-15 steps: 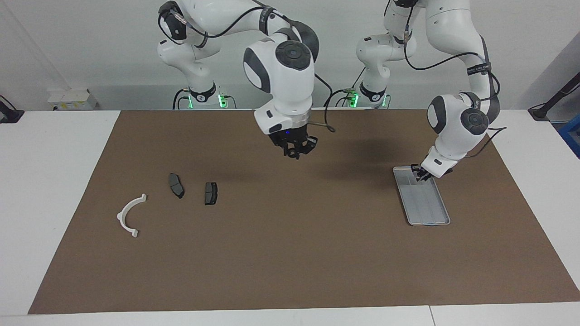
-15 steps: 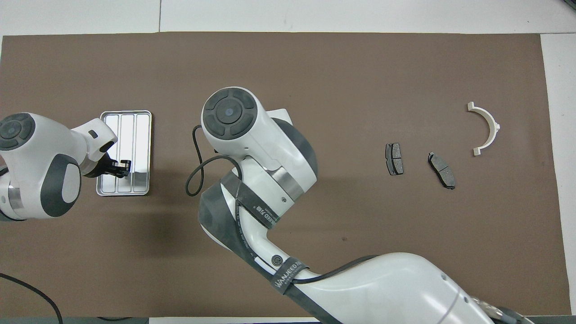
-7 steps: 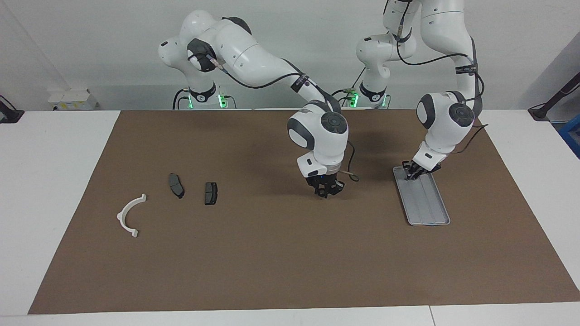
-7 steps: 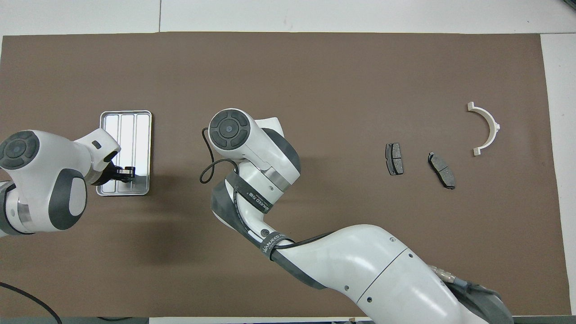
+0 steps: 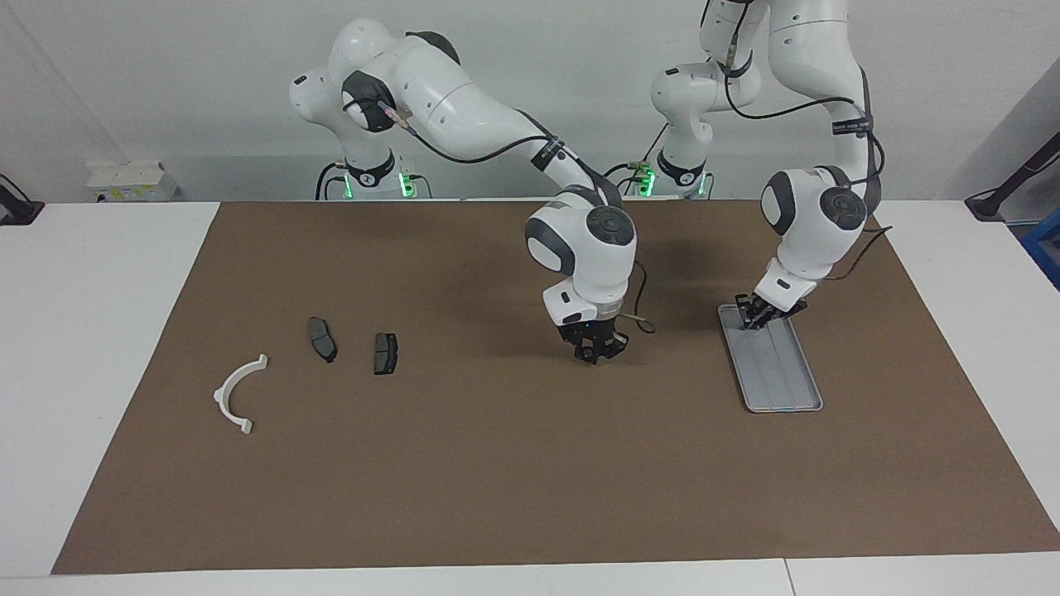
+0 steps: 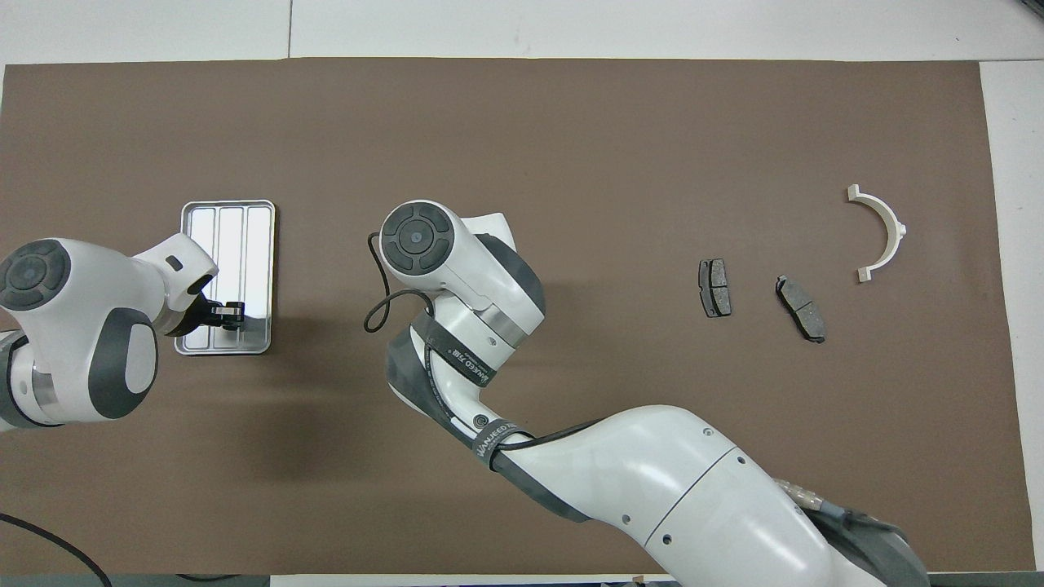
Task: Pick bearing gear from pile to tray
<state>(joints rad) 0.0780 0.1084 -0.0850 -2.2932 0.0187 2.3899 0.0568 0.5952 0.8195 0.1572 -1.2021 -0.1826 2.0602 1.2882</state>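
Observation:
The pile lies toward the right arm's end of the mat: a white curved arc piece and two dark grey brake pads. No tiny black round pieces or bearing gear show. The silver ribbed tray lies toward the left arm's end. My left gripper is low over the tray's end nearest the robots. My right gripper hangs low over the bare middle of the mat, between the pile and the tray. Its own hand hides it in the overhead view.
A brown mat covers most of the white table. The right arm stretches across the part of the mat nearest the robots.
The right arm has come down to low over the mat's middle. The left gripper shifted slightly along the tray's near end. Both are nearly still now.

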